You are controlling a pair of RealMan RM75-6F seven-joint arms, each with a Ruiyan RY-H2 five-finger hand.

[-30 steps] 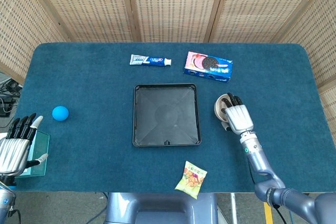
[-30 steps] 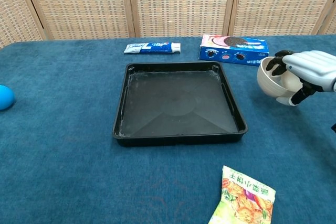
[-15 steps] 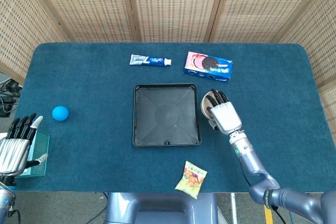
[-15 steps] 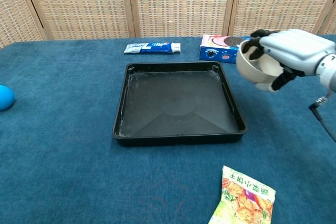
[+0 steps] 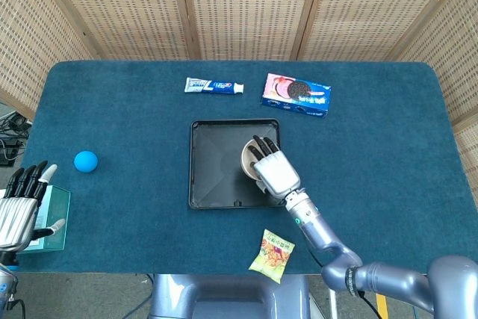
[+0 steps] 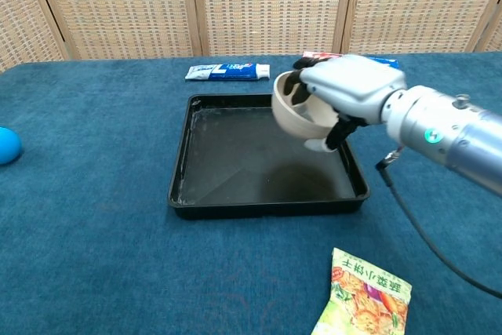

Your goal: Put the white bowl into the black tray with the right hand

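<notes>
- The right hand (image 6: pixel 349 88) has hold of the white bowl (image 6: pixel 296 111), fingers hooked over the rim from above and thumb under its side; the bowl hangs tilted, mouth turned up and toward the right.
- From the chest view the bowl is in the air above the black tray (image 6: pixel 204 194), over the tray's 3 o'clock side, with a shadow on the tray floor beneath it. It does not look to be touching the tray.
- I'd say the carrying step is nearly done and the setting-down is what is in hand.
- The next move, as I judge it, calls for lowering the bowl, levelling it so the base meets the floor flat, well inside the 3 o'clock wall, then letting the fingers go.
- The left hand (image 5: pixel 19 211) sits at the table's 8 o'clock corner beside a clear box (image 5: pixel 52 218), fingers straight and apart, holding nothing.
- A snack bag (image 6: pixel 362 296) lies at 5 o'clock from the tray, well apart.
</notes>
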